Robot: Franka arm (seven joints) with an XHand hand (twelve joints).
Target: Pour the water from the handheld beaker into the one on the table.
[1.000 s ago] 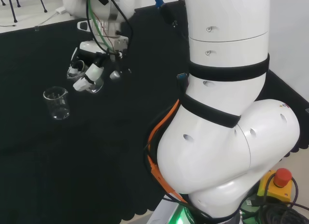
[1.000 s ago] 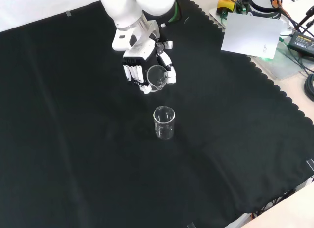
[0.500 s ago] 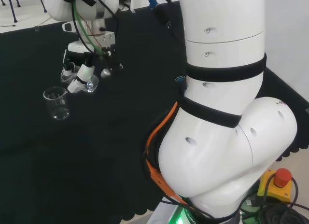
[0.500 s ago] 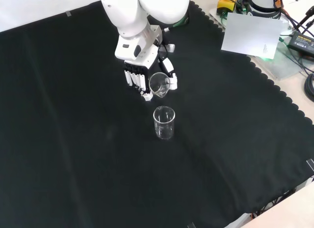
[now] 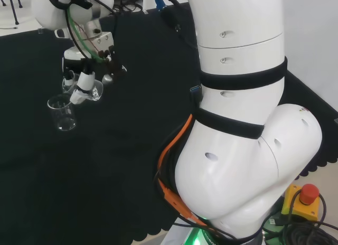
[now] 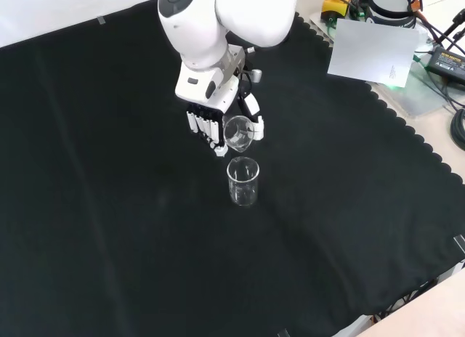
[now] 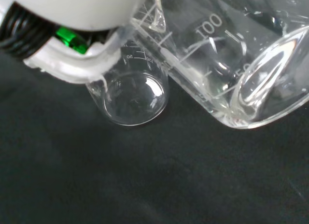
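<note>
The hand (image 6: 212,121) is shut on a clear glass beaker (image 6: 238,132), held tilted with its mouth toward the front view's camera. In the head view the hand (image 5: 79,78) and its held beaker (image 5: 93,90) hang just above and to the right of a second clear beaker (image 5: 62,112) standing upright on the black cloth. In the front view that standing beaker (image 6: 243,181) is directly below the held one. In the wrist view the held beaker (image 7: 227,55) lies tilted and close, its lip above the standing beaker (image 7: 130,96). I cannot make out water in either.
Black cloth (image 6: 109,228) covers the bench. In the front view a white sheet (image 6: 370,52) and cables lie past the cloth's scalloped edge at the upper right. The arm's big white links (image 5: 237,123) stand at the head view's right, with a red button (image 5: 309,194) beside the base.
The hand has carried its beaker toward the standing one: leftward in the head view, downward in the front view. The held beaker now hangs right over it. The standing beaker has not moved.
</note>
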